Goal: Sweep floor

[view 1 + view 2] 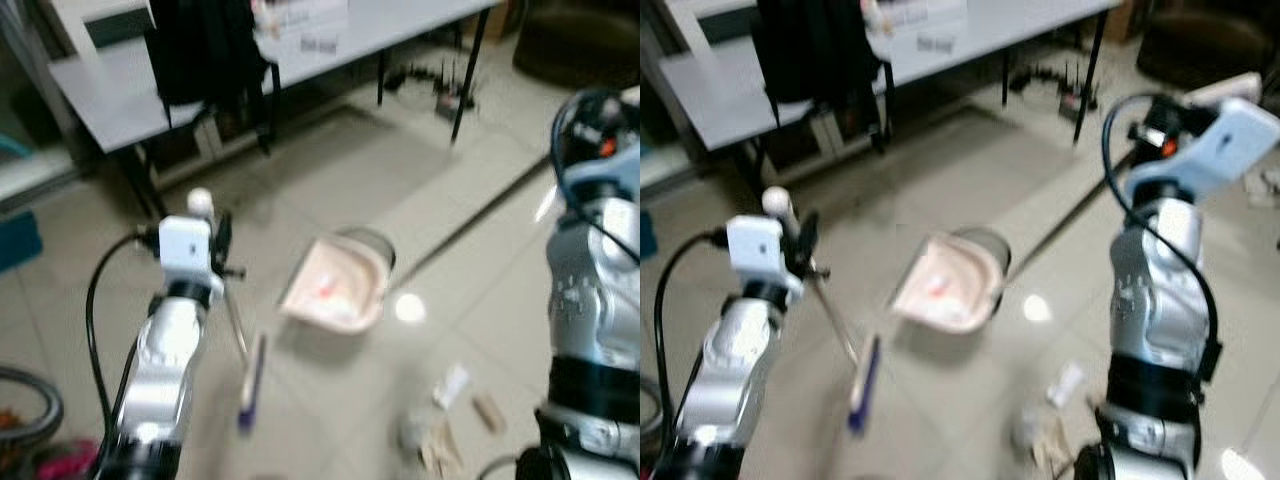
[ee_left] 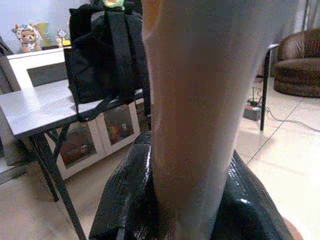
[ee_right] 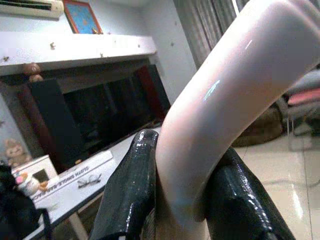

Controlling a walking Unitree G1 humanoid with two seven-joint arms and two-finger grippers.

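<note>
Pale pink dustpan (image 1: 945, 285), long handle clenched in right hand (image 3: 180, 200); broom (image 1: 250, 375) in left hand (image 2: 190, 200).

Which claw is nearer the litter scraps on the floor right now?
Right, as far as the blur allows. The right claw, shut on the dustpan handle, sits up by that arm, above the litter scraps. The left claw, gripping the broom handle, is farther across.

Both head views are blurry all over, as if the camera is moving. The room is bright. A white shine spot sits on the floor (image 1: 409, 307) just beside the dustpan (image 1: 335, 285). Wrist views are sharper far off, blurry close up.
</note>
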